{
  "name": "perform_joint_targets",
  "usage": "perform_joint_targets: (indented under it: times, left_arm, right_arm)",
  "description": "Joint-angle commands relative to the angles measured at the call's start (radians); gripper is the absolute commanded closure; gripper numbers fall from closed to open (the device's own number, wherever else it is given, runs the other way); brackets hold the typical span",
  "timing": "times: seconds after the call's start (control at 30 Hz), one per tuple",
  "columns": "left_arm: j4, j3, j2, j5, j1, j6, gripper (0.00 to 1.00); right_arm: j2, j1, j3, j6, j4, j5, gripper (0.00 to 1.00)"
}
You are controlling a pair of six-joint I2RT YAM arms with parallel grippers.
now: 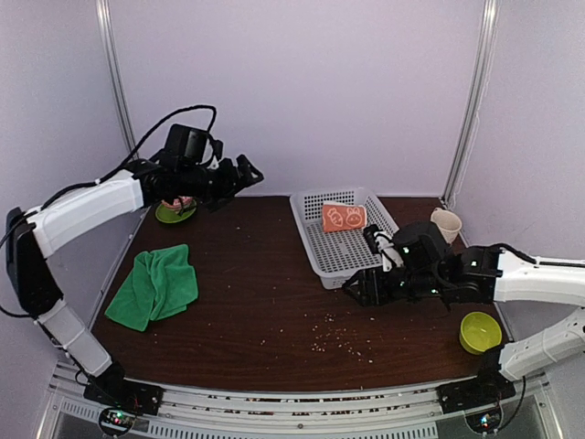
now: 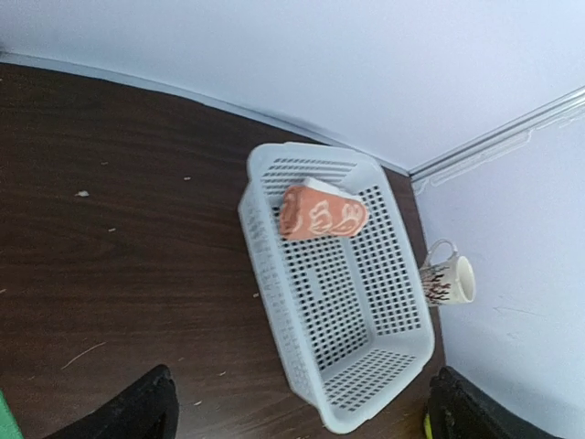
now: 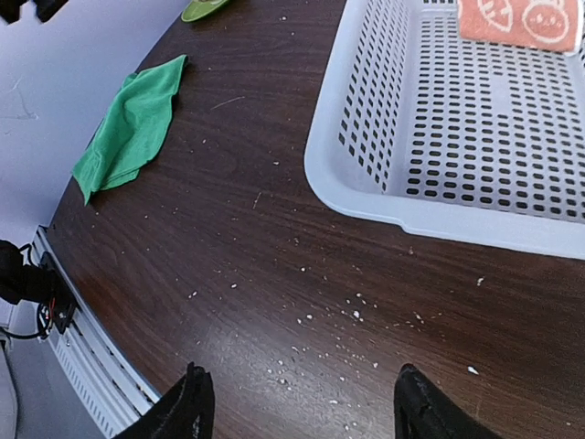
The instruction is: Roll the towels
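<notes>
The green towel (image 1: 154,285) lies crumpled on the table at the left; it also shows in the right wrist view (image 3: 132,124). The orange towel (image 1: 344,218) with white prints lies rolled in the white basket (image 1: 315,242), also in the left wrist view (image 2: 322,214) and the right wrist view (image 3: 519,22). My left gripper (image 1: 251,173) is open and empty, held high at the back left, far from both towels. My right gripper (image 1: 355,289) is open and empty, well above the table just in front of the basket.
A green plate (image 1: 175,211) sits at the back left under the left arm. A mug (image 1: 446,224) stands right of the basket. A small yellow-green bowl (image 1: 479,331) sits at the right front. White crumbs (image 1: 334,337) are scattered on the table.
</notes>
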State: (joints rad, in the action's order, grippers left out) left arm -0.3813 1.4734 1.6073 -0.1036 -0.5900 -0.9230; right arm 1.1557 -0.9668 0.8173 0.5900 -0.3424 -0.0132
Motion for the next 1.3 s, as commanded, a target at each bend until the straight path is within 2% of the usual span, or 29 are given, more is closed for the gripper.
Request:
perform_joint_targets:
  times: [0.0,0.17,0.4,0.53,0.6,0.67,0.73,0.83,0.93,1.03,1.07,1.17,1.27]
  left_arm:
    - [-0.207,-0.205,-0.164,0.239,0.025,0.091,0.02]
    - [-0.293,-0.454,-0.416,0.363,0.121,0.080,0.02]
    - [-0.335,-0.693,-0.650,0.431,0.261,0.001,0.02]
    - [-0.316,-0.742,-0.609,0.394,0.341,0.010,0.02]
    - [-0.302,-0.752,-0.540,0.374,0.387,0.018,0.03]
    - [-0.243,-0.761,-0.454,0.288,0.424,0.050,0.08]
    - [-0.195,-0.755,-0.381,0.238,0.426,0.064,0.14]
    - [-0.132,-0.739,-0.273,0.154,0.427,0.082,0.31]
    - [-0.079,-0.751,-0.221,0.092,0.424,0.091,0.60]
    - [-0.059,-0.777,-0.251,0.057,0.425,0.093,0.96]
    - [-0.062,-0.783,-0.277,0.040,0.423,0.090,1.00]
    - [-0.104,-0.773,-0.416,0.017,0.367,0.079,1.00]
    - [-0.162,-0.700,-0.542,0.043,0.199,0.070,1.00]
  right_arm:
    - [0.121,-0.008,-0.046,0.147,0.204,-0.038,0.33]
    - [0.245,0.078,-0.032,0.214,0.304,-0.033,0.32]
    - [0.333,0.159,0.028,0.199,0.278,0.030,0.32]
    - [0.332,0.202,0.021,0.186,0.281,0.073,0.31]
    - [0.330,0.221,0.022,0.163,0.279,0.082,0.30]
    - [0.324,0.245,0.023,0.150,0.278,0.086,0.30]
    - [0.319,0.269,0.025,0.141,0.279,0.082,0.30]
    - [0.314,0.281,0.038,0.107,0.275,0.029,0.31]
    - [0.298,0.248,0.045,0.076,0.270,-0.057,0.31]
    - [0.253,0.177,0.062,0.046,0.230,-0.066,0.31]
    - [0.235,0.147,0.072,0.030,0.209,-0.054,0.31]
    - [0.193,0.040,0.097,-0.008,0.161,-0.008,0.31]
    - [0.160,-0.033,0.088,-0.012,0.165,0.010,0.31]
